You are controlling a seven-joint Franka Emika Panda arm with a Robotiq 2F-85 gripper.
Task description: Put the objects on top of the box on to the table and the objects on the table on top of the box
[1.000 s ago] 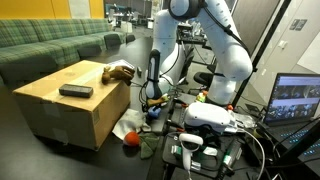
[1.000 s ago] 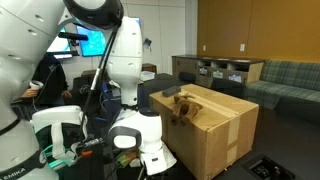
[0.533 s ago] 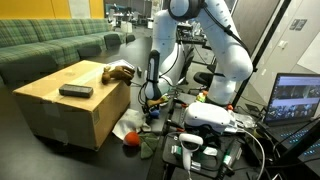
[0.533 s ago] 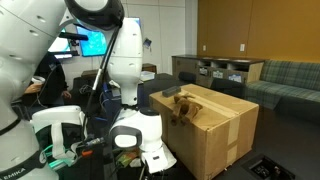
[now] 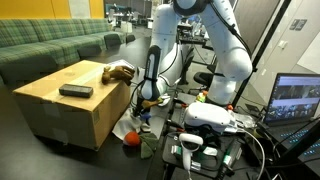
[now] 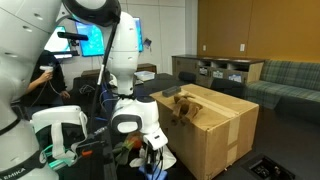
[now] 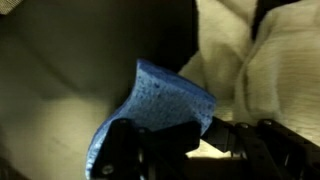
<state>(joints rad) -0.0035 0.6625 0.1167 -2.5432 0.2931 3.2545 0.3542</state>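
A blue sponge [image 7: 165, 100] is pinched in the closed gripper [image 7: 175, 150], its long axis slanting up and away from the fingers. White fabric [image 7: 260, 70] lies just beyond the gripper, and the box [image 5: 70, 110] stands close beside it.

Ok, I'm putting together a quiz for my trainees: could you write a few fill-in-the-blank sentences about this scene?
The soft thing held in the shut gripper is coloured ____.
On top of the box lie ____ things, a brown toy and a dark slab.
The ball by the white cloth is ____.
Missing words: blue; two; red.
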